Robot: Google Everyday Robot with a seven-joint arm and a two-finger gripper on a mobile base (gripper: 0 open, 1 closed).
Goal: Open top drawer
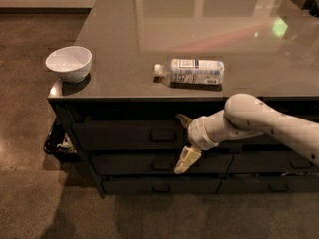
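The top drawer (124,135) is the dark grey front just under the counter's left half, and it sits slightly out from the cabinet. Its small loop handle (163,137) is at the centre. My gripper (181,139) is in front of the drawer, just right of the handle, at the end of the white arm (259,121) that reaches in from the right. It is open, with one finger (180,118) above handle height and the cream finger (186,160) below it, in front of the second drawer. Nothing is held.
A white bowl (69,62) stands at the counter's front left corner. A plastic bottle (192,72) lies on its side near the front edge, above my gripper. Shallower drawers (149,164) lie below the top one. A dark bin (57,142) sits on the floor at the cabinet's left.
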